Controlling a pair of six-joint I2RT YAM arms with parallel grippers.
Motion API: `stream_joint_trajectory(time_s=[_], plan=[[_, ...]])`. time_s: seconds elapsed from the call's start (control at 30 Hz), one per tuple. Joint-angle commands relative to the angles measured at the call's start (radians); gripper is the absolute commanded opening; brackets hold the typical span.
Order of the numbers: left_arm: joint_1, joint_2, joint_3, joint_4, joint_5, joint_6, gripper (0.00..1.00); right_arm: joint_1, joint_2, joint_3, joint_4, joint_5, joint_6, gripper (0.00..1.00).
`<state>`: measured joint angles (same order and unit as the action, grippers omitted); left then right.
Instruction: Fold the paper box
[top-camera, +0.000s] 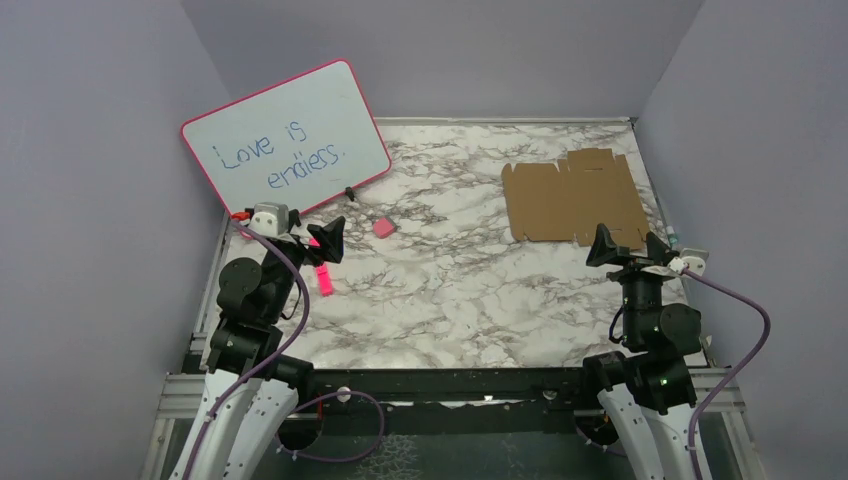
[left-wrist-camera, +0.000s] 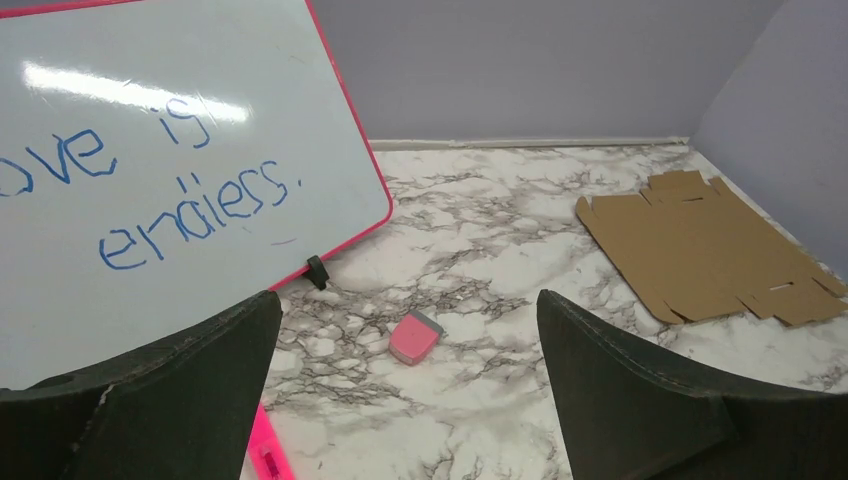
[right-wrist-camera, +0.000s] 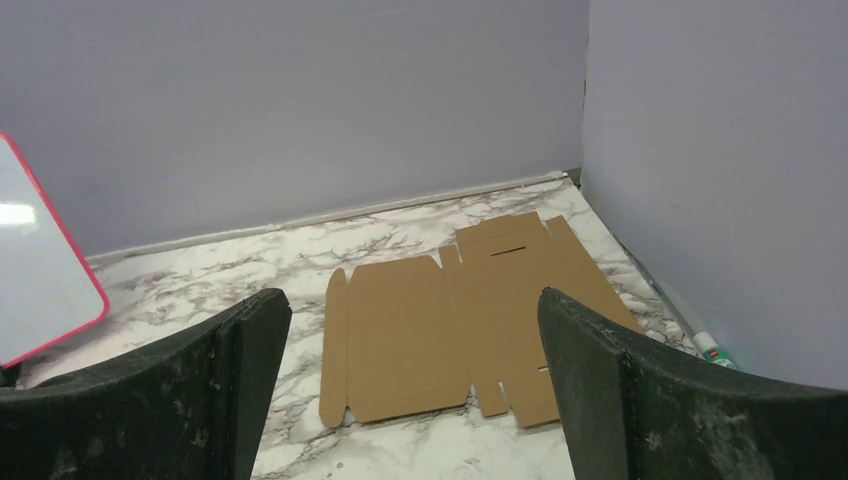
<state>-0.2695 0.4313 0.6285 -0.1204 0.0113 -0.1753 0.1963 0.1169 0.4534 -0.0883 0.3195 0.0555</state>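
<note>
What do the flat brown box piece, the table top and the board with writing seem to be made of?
The paper box: matte brown cardboard, by its cut flaps, slots and creases. The table top: white with grey veins like marble; real stone or printed film, I cannot tell. The whiteboard: glossy white panel showing a light glare; its pink edging is probably plastic.

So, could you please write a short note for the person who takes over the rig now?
Left gripper: open, holds nothing, near the whiteboard.
Right gripper: open, holds nothing, hovers by the near edge of the paper box.
Paper box: lies flat and unfolded at the far right of the table.
Done: no fold yet.
Left: every fold.
</note>
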Motion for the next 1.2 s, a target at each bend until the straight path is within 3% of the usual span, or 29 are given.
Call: stream_joint_trajectory(time_s=[0.0,0.6,0.77,1.17], plan=[[0.006,-0.004,0.028,0.024,0.025,0.002,0.99,-0.005,-0.003,-0.001,0.034,-0.009,0.001,1.00],[0.004,-0.044,0.011,0.008,0.048,-0.041,0.99,-0.005,0.081,0.039,0.010,-0.091,0.007,1.00],[-0.005,-0.043,0.024,-0.038,0.084,-0.046,0.99,-0.004,0.215,0.110,-0.038,-0.181,0.020,1.00],[-0.032,-0.038,-0.001,-0.121,0.104,-0.015,0.99,-0.005,0.704,0.322,-0.177,-0.350,0.099,1.00]])
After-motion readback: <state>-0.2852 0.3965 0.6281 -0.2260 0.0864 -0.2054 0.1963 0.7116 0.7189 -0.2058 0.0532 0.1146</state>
